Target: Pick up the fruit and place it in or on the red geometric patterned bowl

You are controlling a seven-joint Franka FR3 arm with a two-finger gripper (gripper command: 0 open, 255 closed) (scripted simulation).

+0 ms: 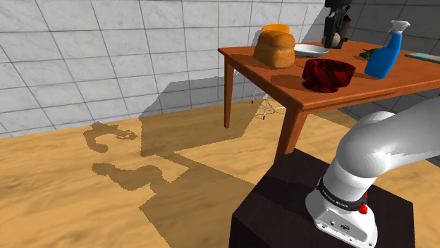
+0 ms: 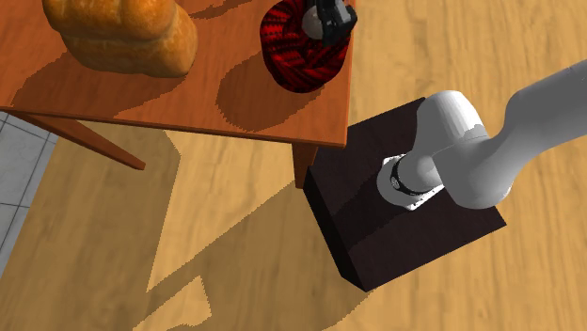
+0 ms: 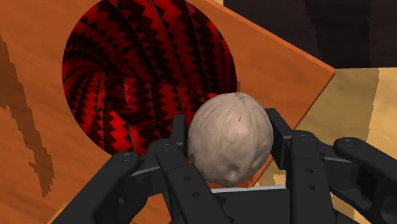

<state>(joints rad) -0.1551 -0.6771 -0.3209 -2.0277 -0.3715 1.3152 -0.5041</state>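
Over the rim of the red zigzag bowl [image 3: 146, 76], pale round fruit [image 3: 230, 139] clamped between the jaws. Bowl close to a corner of the table [image 3: 38, 159]; bread loaf [image 2: 122, 33] well apart; open floor [image 2: 94, 282] beyond.

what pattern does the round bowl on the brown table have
Red and black zigzag bands, all over the round patterned bowl; clearest in the wrist view.

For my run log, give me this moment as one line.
claw: shut on pale fruit | position: over red zigzag bowl | fruit: not yet released
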